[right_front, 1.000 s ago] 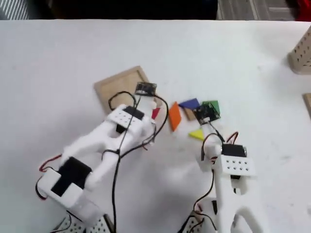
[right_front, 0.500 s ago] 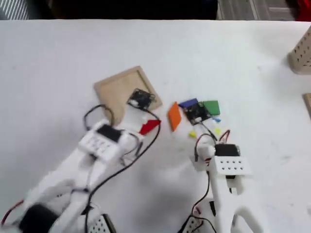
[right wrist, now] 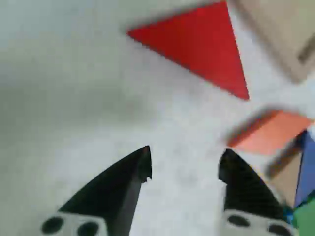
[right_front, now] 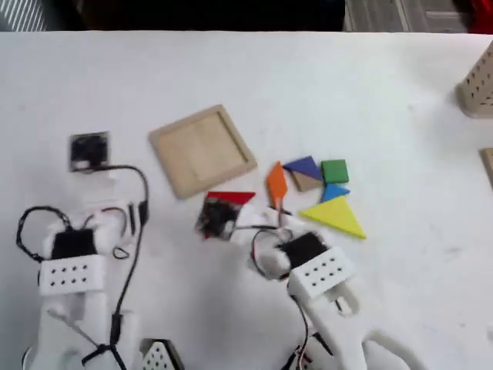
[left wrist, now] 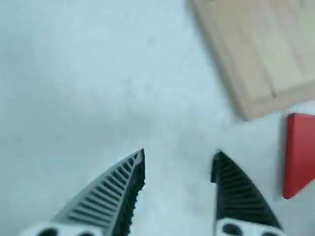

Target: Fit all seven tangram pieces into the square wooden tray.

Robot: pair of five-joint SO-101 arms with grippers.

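Beside the tray (right_front: 202, 150), on the table (right_front: 370, 92), the red triangle (right_front: 233, 198) is lying loose | left jaws, apart, are backing off | right jaws, apart, are swinging over it | tray is sitting empty, placement passing rightward.

Left tool (left wrist: 178, 156) back, right tool (right wrist: 184, 153) leftward

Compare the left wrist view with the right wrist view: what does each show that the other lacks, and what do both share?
Left wrist view, not the right: the open left hand. Right wrist view, not the left: the open right hand, the orange piece, edges of the blue piece and green piece. Both: the red triangle, a corner of the wooden tray, the white table.
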